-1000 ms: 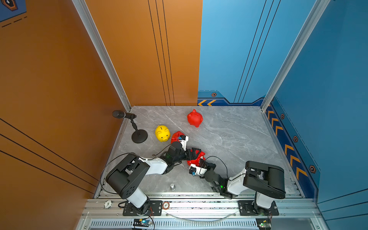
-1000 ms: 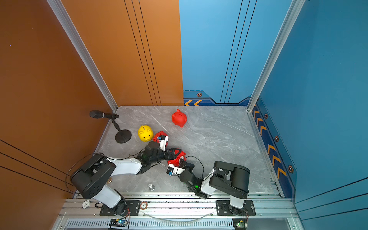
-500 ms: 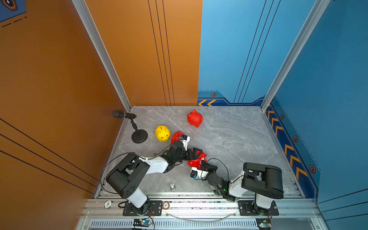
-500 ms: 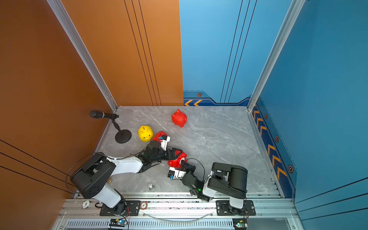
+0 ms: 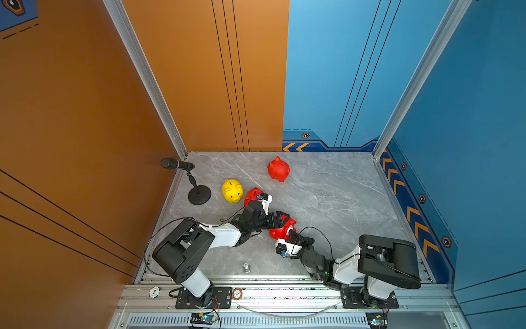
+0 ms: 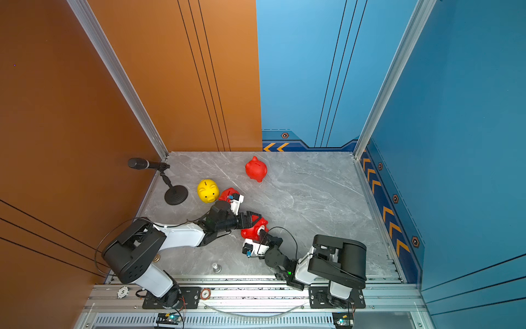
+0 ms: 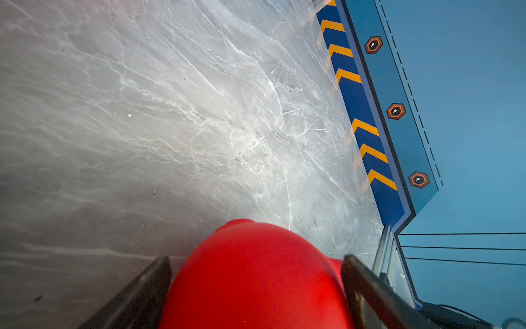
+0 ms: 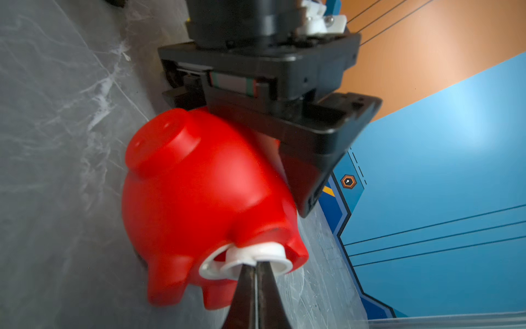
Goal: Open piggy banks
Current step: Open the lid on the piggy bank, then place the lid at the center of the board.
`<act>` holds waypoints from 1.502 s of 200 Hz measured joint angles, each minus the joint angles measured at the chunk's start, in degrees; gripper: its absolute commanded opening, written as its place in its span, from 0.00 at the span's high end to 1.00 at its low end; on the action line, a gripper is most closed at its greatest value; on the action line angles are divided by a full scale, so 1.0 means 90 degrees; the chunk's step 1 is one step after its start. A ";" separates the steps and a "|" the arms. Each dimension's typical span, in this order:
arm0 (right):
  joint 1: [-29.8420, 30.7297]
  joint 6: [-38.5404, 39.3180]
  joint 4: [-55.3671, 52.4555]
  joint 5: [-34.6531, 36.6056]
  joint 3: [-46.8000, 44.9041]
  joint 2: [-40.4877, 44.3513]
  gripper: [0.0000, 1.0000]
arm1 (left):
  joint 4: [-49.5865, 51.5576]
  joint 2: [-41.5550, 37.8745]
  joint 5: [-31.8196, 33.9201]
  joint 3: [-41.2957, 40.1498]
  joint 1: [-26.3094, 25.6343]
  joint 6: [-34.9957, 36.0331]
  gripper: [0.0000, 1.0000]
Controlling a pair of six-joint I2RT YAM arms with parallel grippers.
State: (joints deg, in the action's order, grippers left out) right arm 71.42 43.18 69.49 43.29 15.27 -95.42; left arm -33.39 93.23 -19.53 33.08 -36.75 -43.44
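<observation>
A red piggy bank (image 5: 277, 232) (image 6: 250, 230) lies on its side near the table's front middle. My left gripper (image 5: 284, 220) (image 7: 256, 260) is shut on its round body (image 7: 256, 282), one black finger (image 7: 153, 282) on each side. In the right wrist view the same bank (image 8: 193, 193) shows its snout and belly. My right gripper (image 8: 257, 265) (image 5: 291, 232) is shut on a white plug (image 8: 250, 256) that stands tilted, partly out of the belly hole. A yellow piggy bank (image 5: 232, 190), a red one (image 5: 252, 195) half hidden behind my left wrist, and a third red one (image 5: 279, 169) stand further back.
A black microphone on a round stand (image 5: 199, 195) is at the left edge beside the yellow bank. A small metal knob (image 5: 246, 267) sticks up near the front edge. Orange and blue walls close in the grey marble table (image 5: 341, 199) on three sides.
My right arm has drawn back a little toward the front edge with its jaws still on the plug. The left arm and the held bank have barely moved.
</observation>
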 measured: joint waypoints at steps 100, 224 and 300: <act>-0.0967 -0.2237 -0.0967 -0.0804 -0.0554 0.1698 1.00 | -0.0034 0.0112 -0.0095 0.0075 0.0000 -0.0070 0.07; -0.4541 -0.5549 -0.7128 -0.5707 0.3453 0.0809 1.00 | -0.0075 0.0051 0.0000 0.0036 -0.0051 -0.0114 0.07; -0.4466 -0.6040 -0.8740 -0.6657 0.5741 -0.1639 0.78 | -0.0250 -0.0015 0.0104 -0.0036 -0.0260 -0.0262 0.07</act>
State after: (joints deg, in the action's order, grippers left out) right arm 31.22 -11.18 -9.17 -16.62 66.94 -110.17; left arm -35.64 93.10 -18.59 32.75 -39.09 -45.80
